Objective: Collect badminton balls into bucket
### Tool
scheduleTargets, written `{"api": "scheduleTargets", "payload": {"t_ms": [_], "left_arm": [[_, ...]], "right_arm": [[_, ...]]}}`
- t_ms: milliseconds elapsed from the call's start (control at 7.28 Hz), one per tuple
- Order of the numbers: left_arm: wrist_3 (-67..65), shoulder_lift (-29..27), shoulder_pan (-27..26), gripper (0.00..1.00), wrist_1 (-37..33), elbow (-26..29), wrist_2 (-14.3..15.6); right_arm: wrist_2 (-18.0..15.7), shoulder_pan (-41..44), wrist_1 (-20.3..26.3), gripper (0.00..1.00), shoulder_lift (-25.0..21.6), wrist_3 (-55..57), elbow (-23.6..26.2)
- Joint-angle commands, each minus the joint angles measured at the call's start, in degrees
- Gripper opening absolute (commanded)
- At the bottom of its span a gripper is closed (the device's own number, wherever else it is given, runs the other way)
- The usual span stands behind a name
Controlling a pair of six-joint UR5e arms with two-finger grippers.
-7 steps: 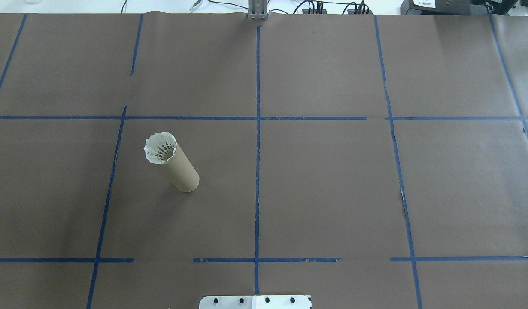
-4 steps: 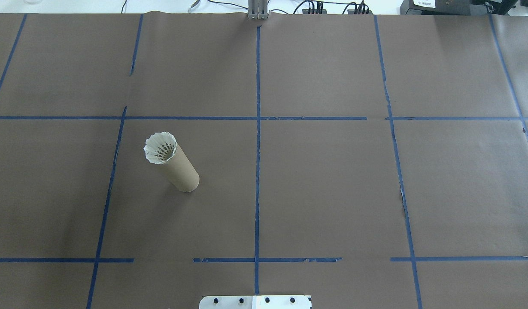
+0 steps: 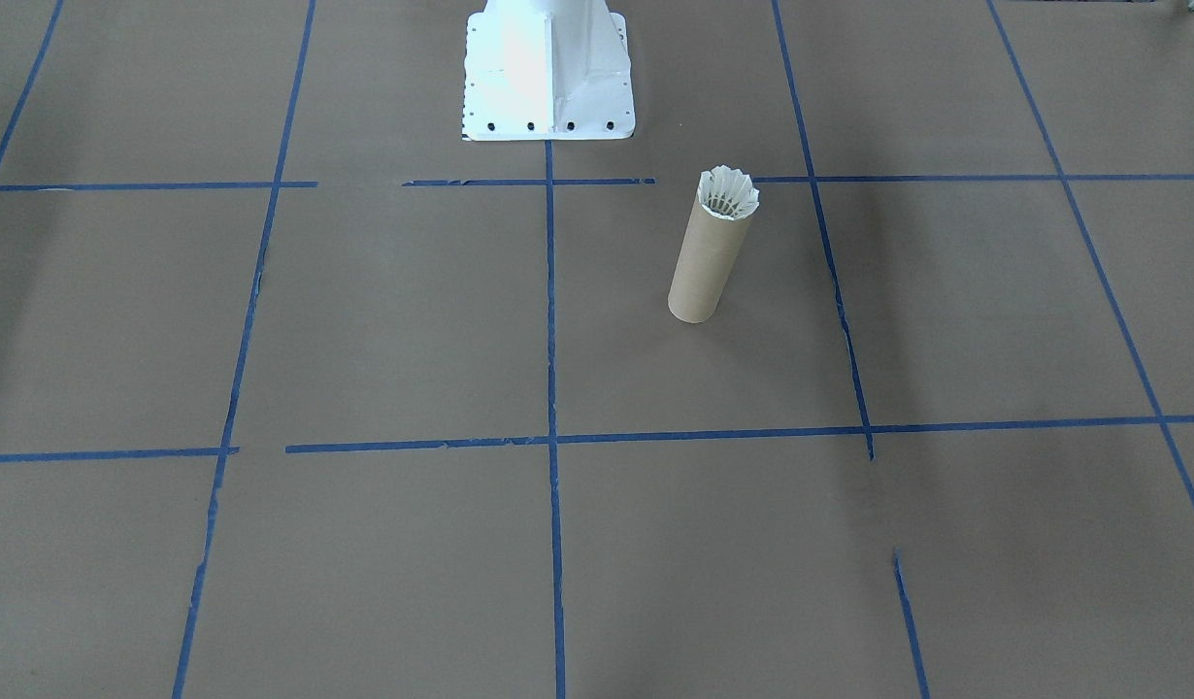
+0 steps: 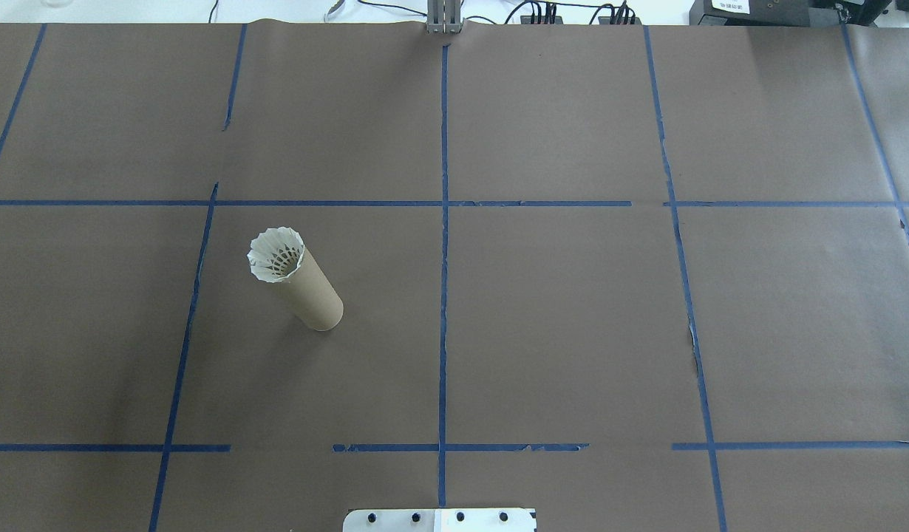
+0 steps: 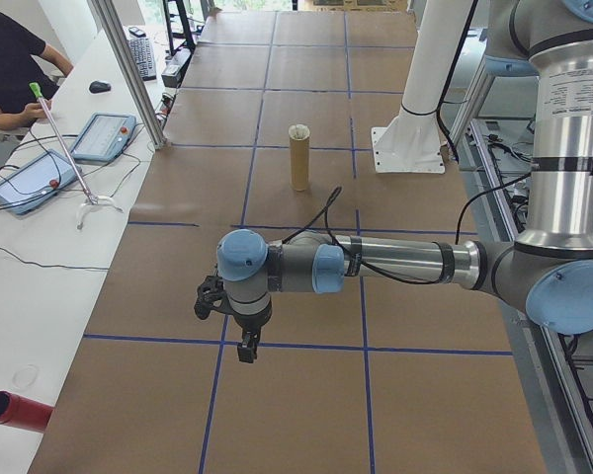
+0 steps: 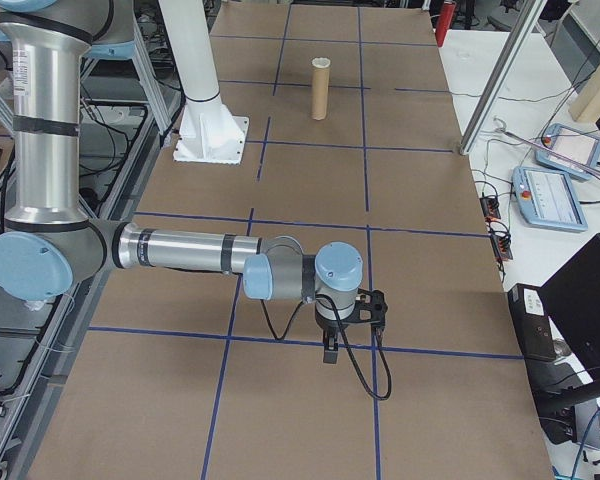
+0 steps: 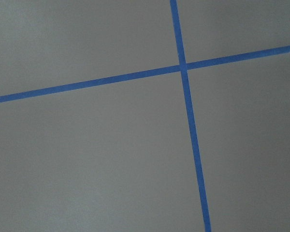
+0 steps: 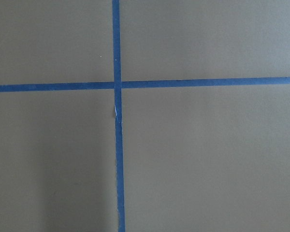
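A: Where is the shuttlecock located?

B: It is seated in the mouth of the cardboard tube, feather skirt flared above the rim, cork end hidden inside. The tube is standing upright on the brown paper table, on the robot's left half, its long axis vertical. No loose shuttlecock is seen on the table.

A: And the grippers?

B: Both are held well apart from the tube, at opposite ends of the table. The left gripper is seen only in the left side view, the right gripper only in the right side view; whether the fingers are apart or together cannot be told. Nothing is seen held by either. Only paper and blue tape lines are shown by the wrist cameras.

A: Which arm is nearer?

B: The left is judged nearer. The collection is judged essentially done.
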Motion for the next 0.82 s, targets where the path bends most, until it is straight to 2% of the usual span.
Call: {"api": "scheduleTargets", "payload": {"t_ms": [0,687], "left_arm": [[-3.4,0.1,0.0,1.00,-3.9,0.7,0.1],[-5.0,0.1,0.0,1.00,-4.7,0.6,0.1]], "right_arm": [[0.0,0.0,0.0,1.00,0.0,0.0,0.0],[0.0,0.0,0.0,1.00,0.0,0.0,0.0]]}}
